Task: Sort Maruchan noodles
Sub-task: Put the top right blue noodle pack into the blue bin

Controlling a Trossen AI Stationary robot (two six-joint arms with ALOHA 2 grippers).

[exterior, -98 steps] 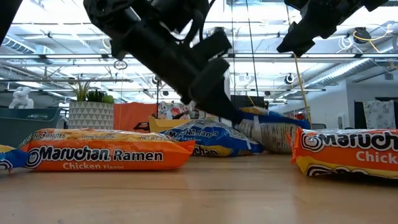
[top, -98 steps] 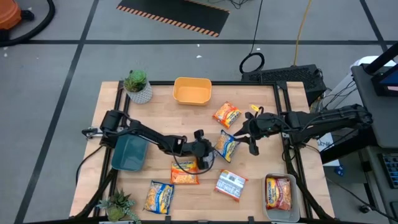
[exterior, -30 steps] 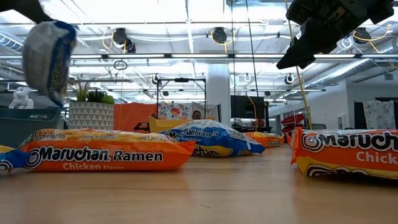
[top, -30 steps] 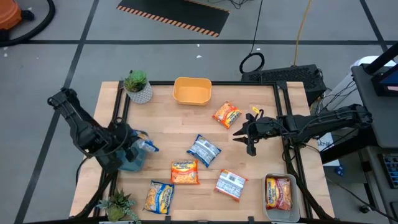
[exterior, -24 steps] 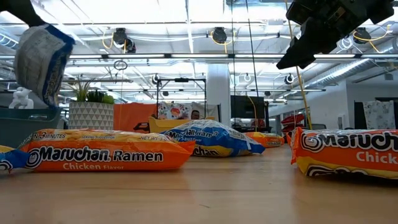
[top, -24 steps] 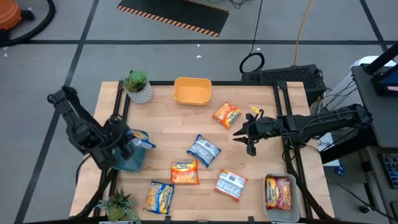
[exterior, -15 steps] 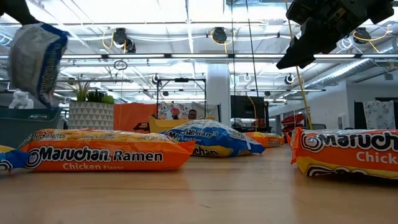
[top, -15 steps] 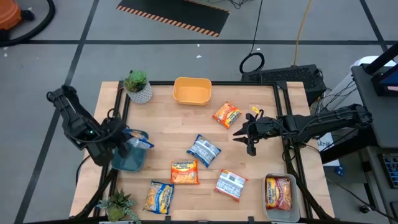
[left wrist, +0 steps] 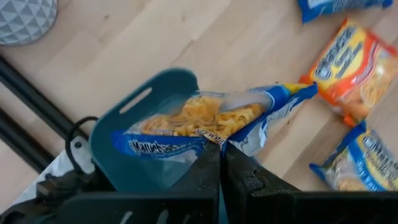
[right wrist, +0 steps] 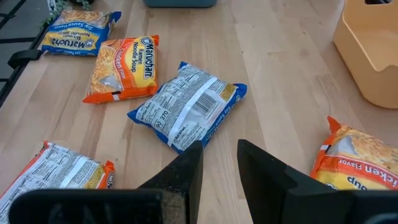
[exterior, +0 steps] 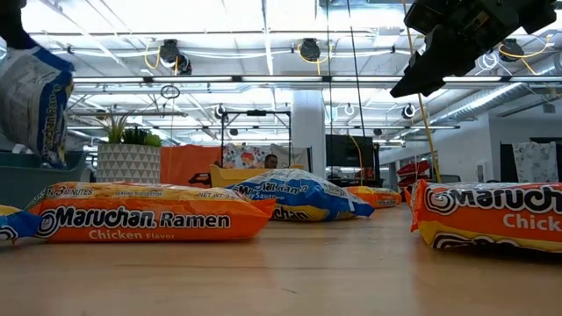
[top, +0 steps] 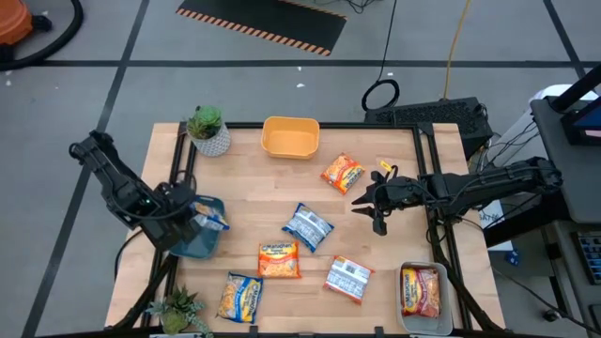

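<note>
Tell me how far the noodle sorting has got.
Done: one orange-yellow and one red packet lie in the grey bin. In hand: the left claw is shut on a blue packet over the blue bin. Left: five packets on the table, three orange and two blue. The yellow bin is empty. The right claw hangs open, holding nothing.

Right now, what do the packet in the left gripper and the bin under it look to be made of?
The blue packet, pinched by the left gripper, looks like thin glossy plastic film: it crinkles, and noodles show through a clear patch. The teal bin looks like rigid moulded plastic, matte, with rounded corners and a slot handle.
</note>
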